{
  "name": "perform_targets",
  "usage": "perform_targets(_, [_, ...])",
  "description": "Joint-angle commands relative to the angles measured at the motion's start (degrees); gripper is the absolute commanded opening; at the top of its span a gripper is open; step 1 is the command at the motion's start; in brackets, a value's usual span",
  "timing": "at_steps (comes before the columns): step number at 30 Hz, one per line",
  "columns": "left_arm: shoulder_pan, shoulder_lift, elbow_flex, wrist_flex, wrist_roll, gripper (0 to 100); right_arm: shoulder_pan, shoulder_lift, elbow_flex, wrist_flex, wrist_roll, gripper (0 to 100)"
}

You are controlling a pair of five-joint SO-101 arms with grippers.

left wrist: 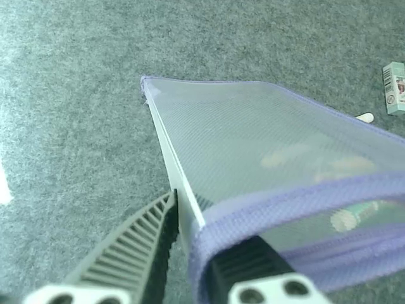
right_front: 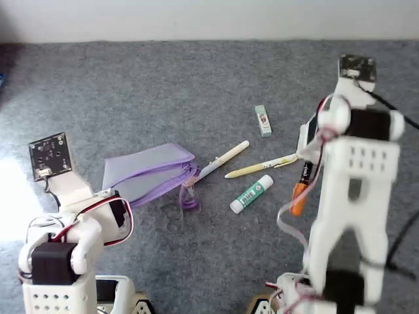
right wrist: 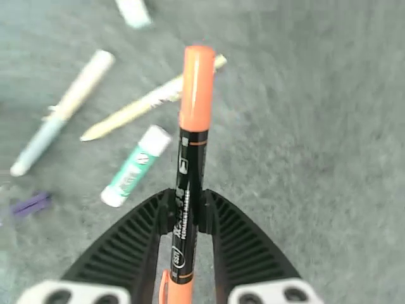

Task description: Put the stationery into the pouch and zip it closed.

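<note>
A lilac mesh pouch (right_front: 147, 173) lies left of centre, its open mouth raised. My left gripper (left wrist: 190, 253) is shut on the pouch (left wrist: 266, 164) at its near rim. My right gripper (right wrist: 188, 212) is shut on an orange-capped black marker (right wrist: 191, 133), which hangs above the carpet at the right (right_front: 301, 186). On the carpet lie a blue-and-cream pen (right_front: 222, 159), a yellow pen (right_front: 260, 166), a green-and-white glue stick (right_front: 251, 193) and a small green eraser box (right_front: 263, 120).
Grey carpet covers the table. The pouch's purple zipper pull (right_front: 188, 196) trails from its mouth toward the pens. Open carpet lies behind the pouch and in front of the glue stick.
</note>
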State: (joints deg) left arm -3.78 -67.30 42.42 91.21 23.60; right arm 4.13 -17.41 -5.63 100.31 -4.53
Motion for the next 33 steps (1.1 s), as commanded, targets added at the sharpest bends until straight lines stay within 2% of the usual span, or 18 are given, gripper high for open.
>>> perform_targets(1, [0.4,0.4,-5.8,0.7,0.8,1,-4.6,-12.0,1.2,2.4,1.9,0.8])
perform_targets(10, [0.0,0.5,-10.9,1.8,1.1,1,-19.3,-27.5,1.8,0.0,1.8,0.8])
perform_targets(13, [0.0,0.5,-11.0,1.8,3.7,1,-23.0,-32.4,1.8,0.0,1.7,0.8])
perform_targets(18, [0.0,0.5,-10.8,1.8,4.0,1,-28.4,-39.3,2.0,-1.3,1.5,0.8])
perform_targets(25, [0.1,2.7,-11.6,3.0,5.2,1,-29.1,-46.1,11.2,-16.0,2.0,0.8])
perform_targets(33, [0.0,19.3,-22.3,9.1,8.9,1,-29.1,-51.6,23.1,-26.5,2.0,0.8])
